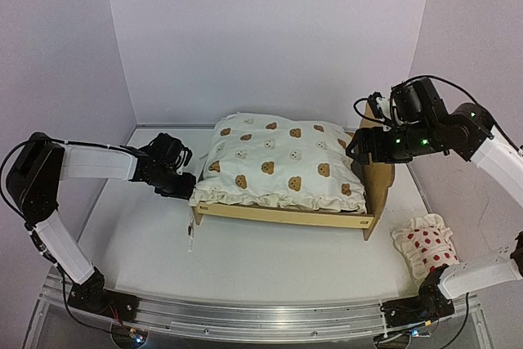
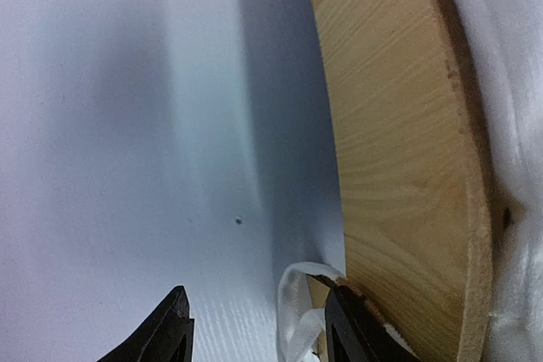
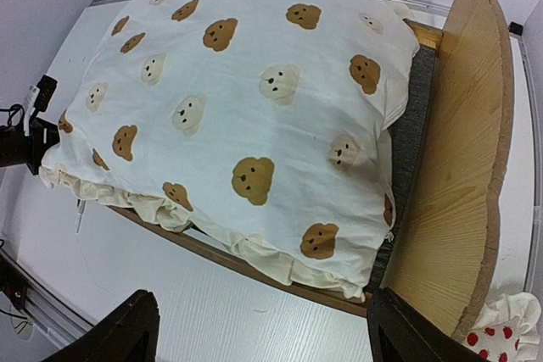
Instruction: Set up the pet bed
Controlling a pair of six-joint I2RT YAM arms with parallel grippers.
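The left gripper (image 2: pixel 254 294), jaws parted, is hovering at the foot edge of the pet bed (image 2: pixel 399 167). The right gripper (image 3: pixel 261 296), jaws wide, is hanging by its headboard (image 3: pixel 450 167), with tabletop (image 1: pixel 245 267) spreading in front.

Your white table (image 1: pixel 270 259) is boxed by plain pale walls (image 1: pixel 270 38) on three sides; an aluminium rail (image 1: pixel 261 316) edges its near side. Lighting even.

The bear-print cushion (image 1: pixel 278 161) lies on the pet bed (image 1: pixel 286 217); the red-dotted pillow (image 1: pixel 425 249) sits apart, right.
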